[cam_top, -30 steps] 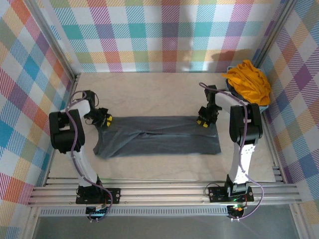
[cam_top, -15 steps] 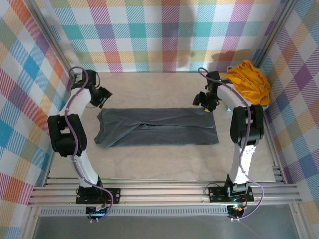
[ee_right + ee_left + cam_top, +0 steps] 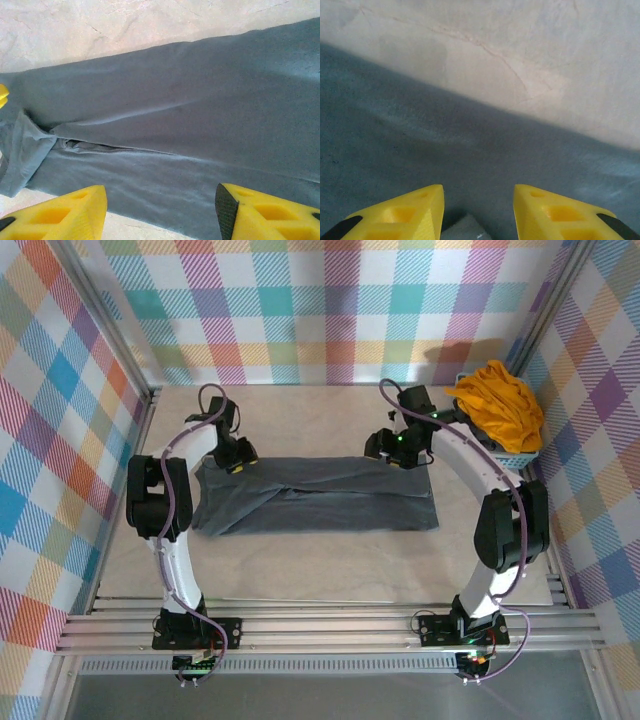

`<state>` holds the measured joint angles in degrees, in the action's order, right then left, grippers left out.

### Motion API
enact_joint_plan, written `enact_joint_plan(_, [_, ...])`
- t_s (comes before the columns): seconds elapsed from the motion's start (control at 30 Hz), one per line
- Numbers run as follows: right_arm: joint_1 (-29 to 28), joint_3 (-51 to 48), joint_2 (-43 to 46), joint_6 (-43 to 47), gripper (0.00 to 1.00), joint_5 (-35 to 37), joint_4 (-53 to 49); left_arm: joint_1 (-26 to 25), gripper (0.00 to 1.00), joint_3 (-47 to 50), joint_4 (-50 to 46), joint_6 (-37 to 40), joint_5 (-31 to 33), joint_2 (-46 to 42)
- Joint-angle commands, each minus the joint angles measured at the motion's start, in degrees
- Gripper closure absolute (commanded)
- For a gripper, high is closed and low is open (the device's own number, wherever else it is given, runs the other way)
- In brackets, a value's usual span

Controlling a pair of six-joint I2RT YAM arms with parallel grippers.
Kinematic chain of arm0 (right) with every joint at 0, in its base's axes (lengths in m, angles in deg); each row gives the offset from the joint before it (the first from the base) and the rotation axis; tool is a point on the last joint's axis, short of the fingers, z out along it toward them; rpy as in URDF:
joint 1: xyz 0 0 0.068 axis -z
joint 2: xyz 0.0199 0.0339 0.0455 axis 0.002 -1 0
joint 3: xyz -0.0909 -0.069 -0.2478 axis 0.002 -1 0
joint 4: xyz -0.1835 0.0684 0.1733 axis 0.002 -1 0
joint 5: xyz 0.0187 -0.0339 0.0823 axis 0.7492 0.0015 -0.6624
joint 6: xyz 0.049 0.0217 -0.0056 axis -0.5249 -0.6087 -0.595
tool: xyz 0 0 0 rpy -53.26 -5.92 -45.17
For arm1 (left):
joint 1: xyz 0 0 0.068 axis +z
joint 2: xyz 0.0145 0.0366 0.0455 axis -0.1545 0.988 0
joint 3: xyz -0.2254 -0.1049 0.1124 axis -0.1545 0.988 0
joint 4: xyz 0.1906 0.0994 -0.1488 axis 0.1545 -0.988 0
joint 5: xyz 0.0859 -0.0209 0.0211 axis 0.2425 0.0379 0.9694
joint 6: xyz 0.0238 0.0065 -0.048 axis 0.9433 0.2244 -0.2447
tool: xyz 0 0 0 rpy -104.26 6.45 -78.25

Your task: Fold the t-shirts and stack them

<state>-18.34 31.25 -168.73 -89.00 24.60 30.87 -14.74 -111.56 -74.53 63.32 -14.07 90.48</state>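
Observation:
The dark slate-grey t-shirt lies flat mid-table as a long band folded lengthwise, with a fold seam running along it. My left gripper hovers over the band's far left edge, open, grey cloth below its yellow fingers. My right gripper hangs above the far right part of the shirt, open, its fingers wide apart and holding nothing. The mustard orange-yellow t-shirt sits crumpled at the back right.
The yellow shirt rests in a light-blue basket against the right wall. Checked walls close the cell on three sides. Bare beige tabletop lies between the grey shirt and the arm bases.
Both grippers let go of the grey shirt's ends, opened, lifted back, then swung inward along its far edge. The shirt stays flat.

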Motion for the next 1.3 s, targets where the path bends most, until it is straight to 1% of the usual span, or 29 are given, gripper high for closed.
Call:
enact_joint_plan(0.0, [-0.1,-0.4,2.7,-1.0,0.40,-2.1,0.5,-0.9,0.59,2.3,0.5,2.2,0.3,0.2])
enact_joint_plan(0.17, [-0.2,-0.6,2.7,-1.0,0.40,-2.4,0.1,-1.9,0.60,3.3,0.6,2.1,0.5,0.6])
enact_joint_plan(0.4, [-0.3,-1.1,2.8,-1.3,0.40,-2.4,0.5,-3.4,0.64,4.4,-1.0,2.1,1.1,-2.9])
enact_joint_plan(0.5, [-0.2,-1.0,2.8,-1.3,0.40,-2.3,0.4,-3.7,0.73,5.0,-1.8,2.0,0.9,-3.3])
enact_joint_plan(0.67, [-0.2,-1.1,3.6,-1.3,0.40,-2.3,0.2,-3.6,0.94,6.3,-1.9,1.0,2.6,-5.3])
enact_joint_plan(0.73, [-0.3,-1.2,3.7,-1.3,0.40,-2.4,0.1,-3.6,1.00,6.5,-2.2,0.8,3.2,-6.1])
enact_joint_plan(0.87, [-0.3,-1.3,4.1,-1.3,0.40,-2.6,0.2,-3.9,1.00,8.0,-2.2,0.6,3.6,-8.7])
enact_joint_plan(0.97, [-0.3,-1.3,4.1,-1.3,0.40,-2.6,0.2,-4.3,1.00,10.2,-1.6,-0.3,2.4,-11.7])
enact_joint_plan(1.07, [-0.2,-1.6,4.3,-1.3,0.40,-2.6,0.2,-4.7,1.00,12.2,-2.1,-1.8,0.0,-14.5])
enact_joint_plan(1.17, [-0.3,-2.0,4.7,-1.2,0.40,-2.3,0.0,-6.1,1.00,15.3,-2.3,-4.1,-1.8,-18.5])
enact_joint_plan(1.27, [-0.3,-2.5,5.0,-1.3,0.40,-2.3,0.0,-8.4,1.00,18.7,-3.1,-6.7,-1.9,-22.6])
